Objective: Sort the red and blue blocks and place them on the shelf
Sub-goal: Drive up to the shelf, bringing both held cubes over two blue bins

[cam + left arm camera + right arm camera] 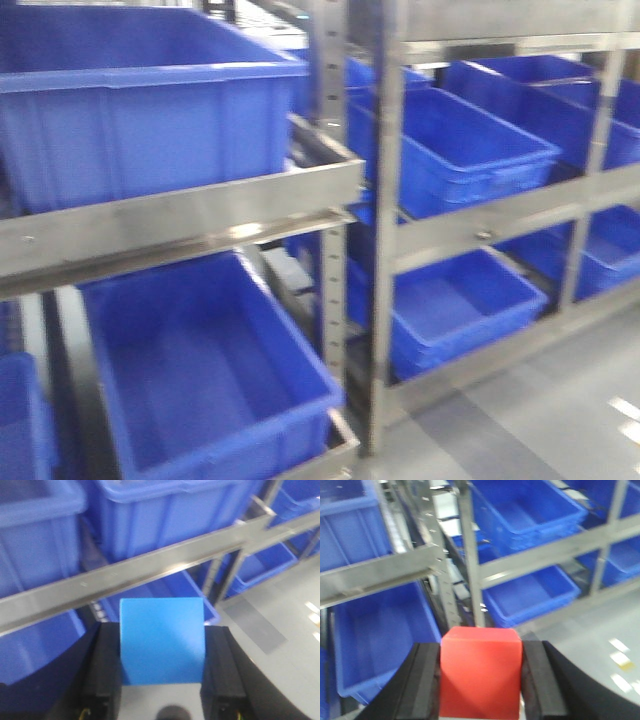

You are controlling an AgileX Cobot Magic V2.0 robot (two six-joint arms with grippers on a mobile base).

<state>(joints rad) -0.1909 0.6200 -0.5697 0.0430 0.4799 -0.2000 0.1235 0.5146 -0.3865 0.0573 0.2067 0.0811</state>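
Left hand point(162, 672) is pinched on the blue block point(161, 635), right hand point(481, 690) on the red block point(480, 662); each block should be lifted clear of the shelf rail point(150, 567) ahead and released only above a separate bin point(530, 597).

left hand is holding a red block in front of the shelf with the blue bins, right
No: the left hand holds the blue block, not a red one, as the left wrist view shows. It is in front of the shelf with the blue bins.
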